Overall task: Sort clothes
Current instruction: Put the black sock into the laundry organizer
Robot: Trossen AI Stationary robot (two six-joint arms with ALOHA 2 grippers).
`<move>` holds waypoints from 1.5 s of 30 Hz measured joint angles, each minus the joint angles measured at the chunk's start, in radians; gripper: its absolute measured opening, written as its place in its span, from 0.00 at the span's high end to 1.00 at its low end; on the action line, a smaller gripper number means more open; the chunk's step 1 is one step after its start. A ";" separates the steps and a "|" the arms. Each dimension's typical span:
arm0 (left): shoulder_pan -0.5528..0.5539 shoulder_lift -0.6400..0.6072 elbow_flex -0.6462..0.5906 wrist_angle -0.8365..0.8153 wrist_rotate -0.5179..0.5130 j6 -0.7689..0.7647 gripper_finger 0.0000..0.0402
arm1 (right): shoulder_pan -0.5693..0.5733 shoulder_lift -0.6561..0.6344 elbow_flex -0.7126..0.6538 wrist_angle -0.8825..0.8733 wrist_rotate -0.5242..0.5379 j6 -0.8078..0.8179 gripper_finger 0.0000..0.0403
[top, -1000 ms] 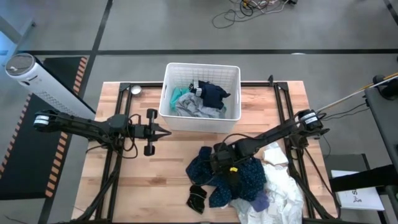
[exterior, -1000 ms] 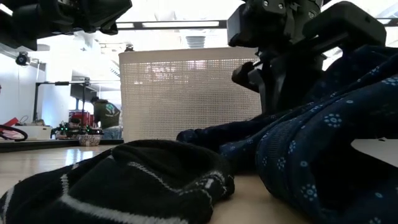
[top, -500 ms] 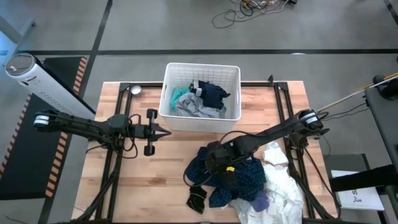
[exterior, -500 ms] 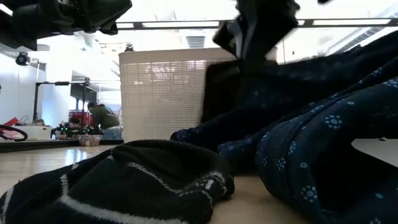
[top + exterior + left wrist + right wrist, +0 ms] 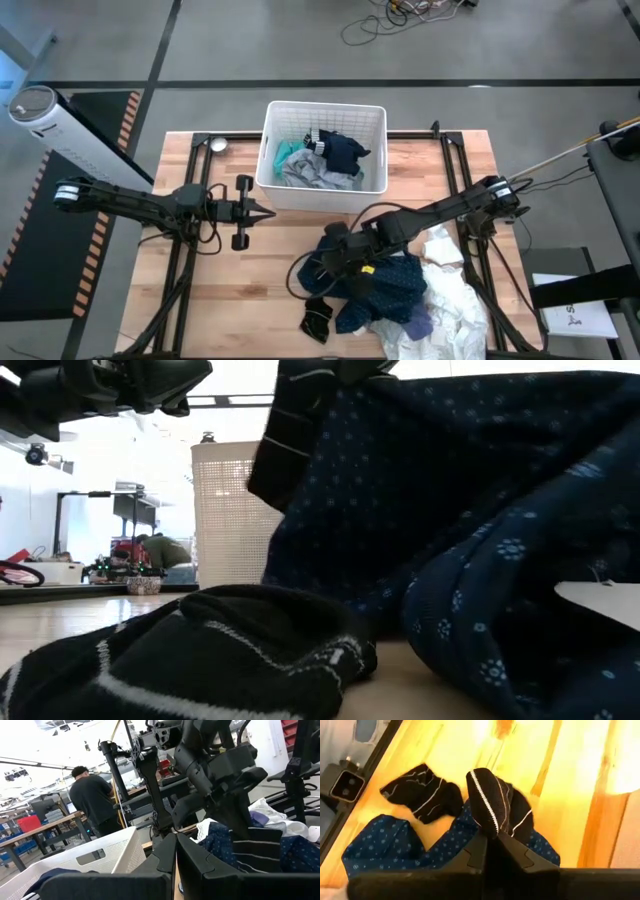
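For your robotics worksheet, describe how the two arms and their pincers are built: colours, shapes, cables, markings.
Both arms are slim, dark and jointed. The left arm ends in a cross-shaped black wrist and a pointed left pincer; loose black cables loop under it. The right arm has a dark joint at its base and a small yellow marking beside the right pincer. The fingers are matte black and angular.

We see a dark striped sock (image 5: 492,805) pinched in the right pincer (image 5: 490,837), blue dotted garment (image 5: 395,847) bunched beneath.

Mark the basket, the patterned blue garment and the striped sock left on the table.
white basket (image 5: 325,108): high view, far rim.
dark blue patterned garment (image 5: 400,285): high view, spread fabric.
black striped sock (image 5: 317,322): high view, middle of sock.
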 joint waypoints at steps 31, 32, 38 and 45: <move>0.000 0.000 0.000 0.000 0.000 0.000 1.00 | 0.002 0.000 0.001 0.003 0.019 0.015 0.96; 0.000 0.000 0.000 0.000 0.000 0.000 1.00 | 0.002 0.000 0.001 0.003 0.018 0.023 0.98; 0.000 0.000 0.000 0.000 0.000 0.000 1.00 | 0.002 0.023 -0.001 0.005 -0.041 0.061 0.86; 0.000 0.000 0.000 -0.002 0.000 0.000 1.00 | 0.002 0.101 -0.003 -0.020 -0.088 0.068 0.65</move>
